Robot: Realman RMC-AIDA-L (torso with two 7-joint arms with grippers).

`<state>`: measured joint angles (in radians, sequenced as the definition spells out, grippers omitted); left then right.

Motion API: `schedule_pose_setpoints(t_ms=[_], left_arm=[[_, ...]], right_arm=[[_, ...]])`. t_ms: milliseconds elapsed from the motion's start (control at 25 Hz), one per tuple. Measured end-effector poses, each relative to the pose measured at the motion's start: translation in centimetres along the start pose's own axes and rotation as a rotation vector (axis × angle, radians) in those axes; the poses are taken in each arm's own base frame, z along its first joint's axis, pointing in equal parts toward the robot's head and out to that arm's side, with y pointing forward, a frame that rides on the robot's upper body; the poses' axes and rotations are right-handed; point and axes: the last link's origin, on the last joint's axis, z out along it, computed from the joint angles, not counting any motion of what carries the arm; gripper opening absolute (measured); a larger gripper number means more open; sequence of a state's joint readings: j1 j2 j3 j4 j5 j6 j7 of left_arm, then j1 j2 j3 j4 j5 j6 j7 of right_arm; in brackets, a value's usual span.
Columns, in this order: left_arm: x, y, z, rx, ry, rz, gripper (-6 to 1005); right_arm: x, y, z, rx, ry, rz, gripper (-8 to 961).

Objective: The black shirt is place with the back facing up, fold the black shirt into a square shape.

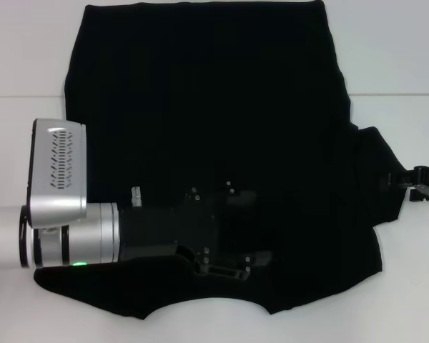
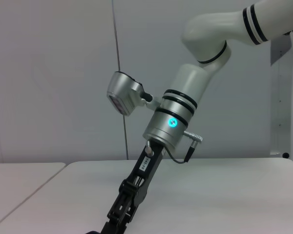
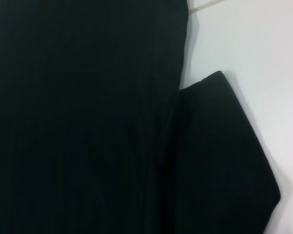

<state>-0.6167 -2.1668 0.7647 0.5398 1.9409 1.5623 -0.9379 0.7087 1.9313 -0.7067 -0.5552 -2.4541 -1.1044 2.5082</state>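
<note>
The black shirt could bunch if the left gripper (fingers open) drags sideways across it.

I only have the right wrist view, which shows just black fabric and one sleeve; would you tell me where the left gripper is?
Observer: The left gripper lies over the black shirt, reaching in from the robot's left, close to the near edge.
Operator: Thank you. And the right gripper?
Observer: The right gripper sits at the shirt's right side, beside the protruding sleeve.
Operator: Which end faces the robot?
Observer: The curved neckline is nearest the robot; the straight hem is farthest.
</note>
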Motion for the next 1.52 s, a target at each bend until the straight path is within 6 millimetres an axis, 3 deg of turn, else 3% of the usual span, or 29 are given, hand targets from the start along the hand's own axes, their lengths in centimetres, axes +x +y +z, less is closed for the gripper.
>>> schedule_pose_setpoints(t_ms=[440, 520, 760, 1160, 1520], left_arm=[[-0.1, 0.0, -0.2, 0.009, -0.001, -0.005, 921], [-0.3, 0.0, -0.3, 0.016, -0.006, -0.008, 921], [-0.5, 0.1, -0.4, 0.024, -0.010, -0.014, 921], [-0.7, 0.0, -0.4, 0.036, -0.017, -0.018, 920], [-0.5, 0.0, -0.4, 0.031, -0.006, -0.016, 919]], right_arm=[[0.2, 0.3, 0.7, 0.007, -0.011, -0.003, 681], [0.2, 0.2, 0.7, 0.012, -0.018, -0.011, 436], [0.3, 0.0, 0.9, 0.020, -0.024, -0.021, 192], [0.9, -0.2, 1.4, 0.035, -0.036, -0.032, -1], [0.7, -1.8, 0.1, 0.063, -0.084, -0.010, -2]])
